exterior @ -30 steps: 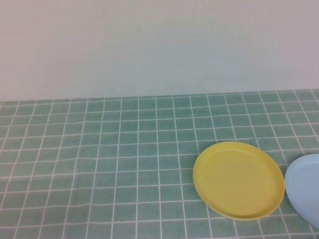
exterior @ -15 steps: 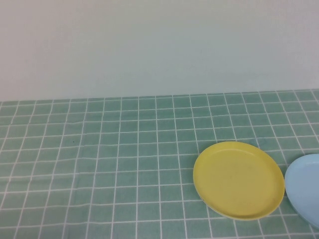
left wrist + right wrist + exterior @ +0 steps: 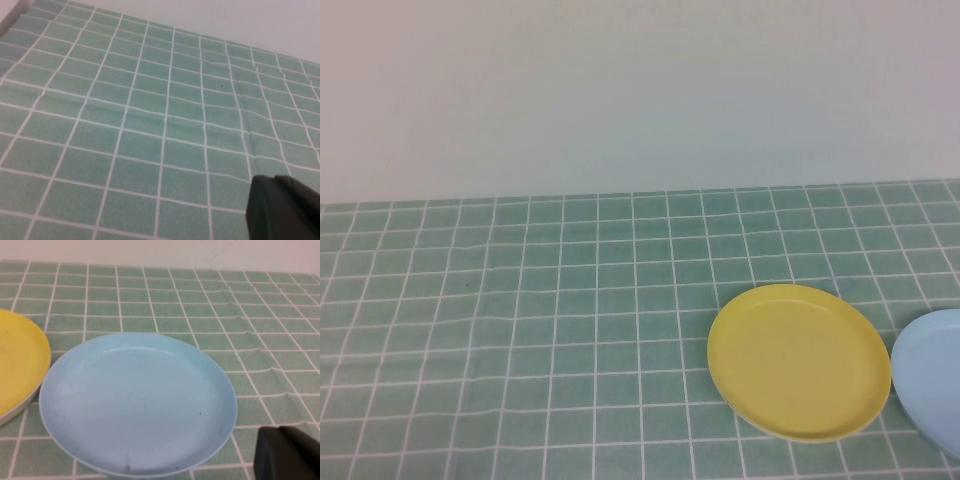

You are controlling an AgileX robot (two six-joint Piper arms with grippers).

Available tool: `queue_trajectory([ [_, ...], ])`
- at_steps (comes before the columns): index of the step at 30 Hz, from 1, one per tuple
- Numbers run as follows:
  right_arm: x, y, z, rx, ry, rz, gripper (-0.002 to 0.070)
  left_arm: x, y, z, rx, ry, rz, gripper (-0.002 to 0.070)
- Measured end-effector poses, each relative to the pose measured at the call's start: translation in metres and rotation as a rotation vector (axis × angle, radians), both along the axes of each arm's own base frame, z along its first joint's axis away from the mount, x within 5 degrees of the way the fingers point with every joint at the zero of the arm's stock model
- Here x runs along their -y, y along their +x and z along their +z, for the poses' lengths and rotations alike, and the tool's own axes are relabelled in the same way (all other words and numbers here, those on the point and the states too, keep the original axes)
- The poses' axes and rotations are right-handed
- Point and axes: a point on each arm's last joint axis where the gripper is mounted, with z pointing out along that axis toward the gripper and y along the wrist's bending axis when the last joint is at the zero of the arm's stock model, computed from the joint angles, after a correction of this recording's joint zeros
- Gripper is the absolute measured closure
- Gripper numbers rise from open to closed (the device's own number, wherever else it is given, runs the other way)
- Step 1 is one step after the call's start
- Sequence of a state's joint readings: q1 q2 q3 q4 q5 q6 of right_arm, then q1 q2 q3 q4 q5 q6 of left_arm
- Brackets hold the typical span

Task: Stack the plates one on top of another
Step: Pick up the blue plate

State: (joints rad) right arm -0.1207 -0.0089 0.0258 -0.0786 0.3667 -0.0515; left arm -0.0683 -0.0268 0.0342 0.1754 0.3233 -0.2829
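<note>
Two plates show: one yellow plate (image 3: 799,361) and one blue plate (image 3: 930,380) just at its three o'clock. Left gripper (image 3: 285,207) and right gripper (image 3: 287,452): empty.

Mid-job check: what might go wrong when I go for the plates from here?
1. The round yellow plastic plate sits on the tablecloth; lifting it may drag that.
2. The round light blue plastic plate lies close beside the yellow one; the right gripper could nudge both.
3. The left gripper views only green checked tablecloth.
</note>
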Motion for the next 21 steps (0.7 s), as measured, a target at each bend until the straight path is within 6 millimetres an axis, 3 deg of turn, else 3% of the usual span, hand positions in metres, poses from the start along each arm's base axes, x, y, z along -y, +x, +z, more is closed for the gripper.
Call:
queue_trajectory([
  [12,0.000,0.001,0.004,0.045,-0.002,-0.001,0.0678,0.000,0.000,0.000,0.000,0.007,-0.002,0.0675],
  [18,-0.002,0.006,0.038,0.473,0.376,-0.035,0.0678,0.000,0.000,0.000,0.000,0.007,-0.002,0.0675],
  [21,0.002,0.003,0.052,0.652,0.457,-0.053,0.0678,0.000,0.000,0.000,0.000,0.007,-0.002,0.0675],
])
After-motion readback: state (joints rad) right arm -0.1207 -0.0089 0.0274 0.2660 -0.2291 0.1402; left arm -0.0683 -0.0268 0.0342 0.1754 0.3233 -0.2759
